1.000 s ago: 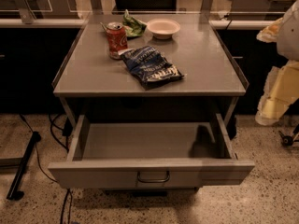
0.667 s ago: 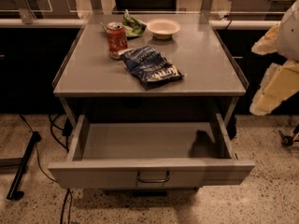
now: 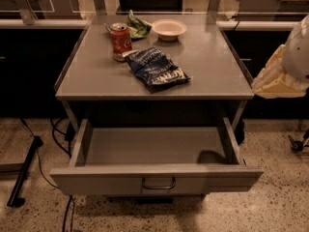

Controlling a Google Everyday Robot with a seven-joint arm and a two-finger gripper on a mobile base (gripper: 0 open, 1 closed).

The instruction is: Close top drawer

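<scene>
The top drawer [image 3: 96,180] is a wide grey metal drawer with a small loop handle [image 3: 158,183] at the middle of its front. It stands pulled far out from under the grey table [image 3: 212,66], and its inside is bare. My gripper [image 3: 277,77] shows as a pale cream and white shape at the right edge of the view. It hangs beside the table's right side, above and to the right of the drawer, touching nothing. No other drawer fronts are in view.
On the table top lie a red soda can [image 3: 120,41], a blue chip bag [image 3: 157,69], a white bowl [image 3: 169,29] and a green packet [image 3: 137,25]. A black stand leg [image 3: 24,173] and cables [image 3: 63,129] lie on the speckled floor at the left.
My gripper has shifted slightly down and to the left at the right edge. The drawer and the things on the table have not moved.
</scene>
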